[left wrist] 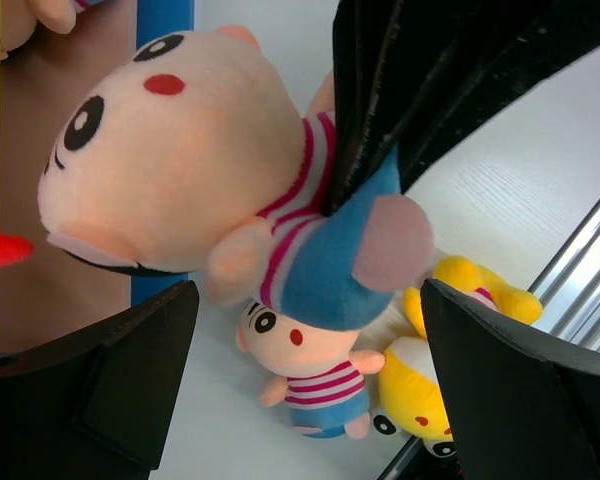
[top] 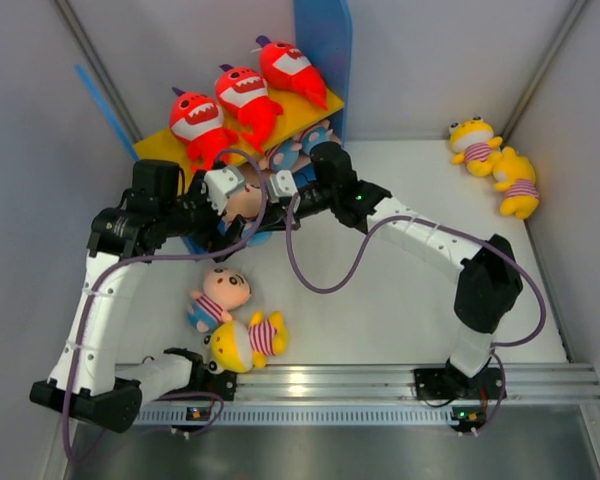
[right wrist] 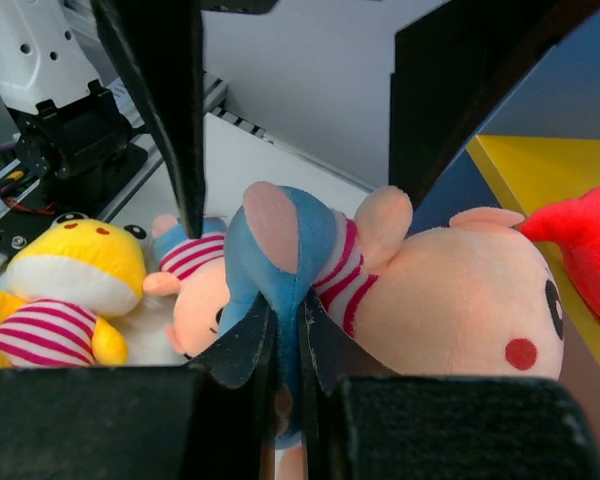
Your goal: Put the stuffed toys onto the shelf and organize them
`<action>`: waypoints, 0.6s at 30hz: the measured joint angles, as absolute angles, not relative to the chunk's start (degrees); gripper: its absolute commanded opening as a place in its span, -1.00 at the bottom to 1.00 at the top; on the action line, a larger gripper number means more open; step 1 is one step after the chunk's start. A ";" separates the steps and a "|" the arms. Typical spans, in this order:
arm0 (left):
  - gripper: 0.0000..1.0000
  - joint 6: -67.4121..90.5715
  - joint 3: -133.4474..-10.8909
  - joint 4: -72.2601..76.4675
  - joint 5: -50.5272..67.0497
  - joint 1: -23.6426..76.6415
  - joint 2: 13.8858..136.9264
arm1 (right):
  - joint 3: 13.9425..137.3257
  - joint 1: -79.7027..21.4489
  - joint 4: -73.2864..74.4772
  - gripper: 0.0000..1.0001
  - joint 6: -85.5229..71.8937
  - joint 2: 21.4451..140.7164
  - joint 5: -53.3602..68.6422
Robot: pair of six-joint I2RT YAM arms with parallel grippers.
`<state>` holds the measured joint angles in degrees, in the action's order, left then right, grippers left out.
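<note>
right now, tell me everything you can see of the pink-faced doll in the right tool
Soft plush doll: big pale-pink head, black eyes, red mouth dot, pink-and-white striped shirt, blue pants, stubby limbs. It lies sideways in the air, the right tool shut on its blue pants, head toward the lower board of the shelf. Contact there is unclear.

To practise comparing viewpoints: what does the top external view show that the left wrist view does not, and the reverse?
Only top external: three whole red sharks on the yellow top board, two yellow dolls in the far right corner. Only left wrist: the face of the held pink-faced doll, the right gripper pinching its blue trousers. Both: a pink-faced doll and a yellow doll lying together on the table.
</note>
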<state>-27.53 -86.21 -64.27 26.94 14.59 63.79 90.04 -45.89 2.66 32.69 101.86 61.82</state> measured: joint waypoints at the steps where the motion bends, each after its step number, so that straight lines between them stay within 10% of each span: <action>1: 0.97 -27.86 -86.39 -64.16 26.68 14.63 64.53 | 90.04 -46.02 2.72 -1.00 33.01 101.86 61.93; 4: 0.79 -28.82 -86.39 -64.25 26.50 14.63 66.24 | 90.04 -46.13 2.94 -1.00 33.65 101.86 62.39; 10: -1.00 -29.23 -86.48 -64.55 26.61 15.86 68.12 | 90.04 -46.00 3.18 -0.90 34.50 101.86 61.78; 14: -1.00 -29.45 -86.50 -64.31 25.02 17.02 68.55 | 89.34 -46.00 3.44 -0.08 34.22 101.36 60.34; 18: -1.00 -28.82 -86.50 -62.89 22.81 18.20 68.88 | 82.26 -45.60 -0.19 0.12 33.43 96.79 56.60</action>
<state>-28.82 -86.50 -62.89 22.81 18.20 68.88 82.26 -45.60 -0.19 33.43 96.79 56.60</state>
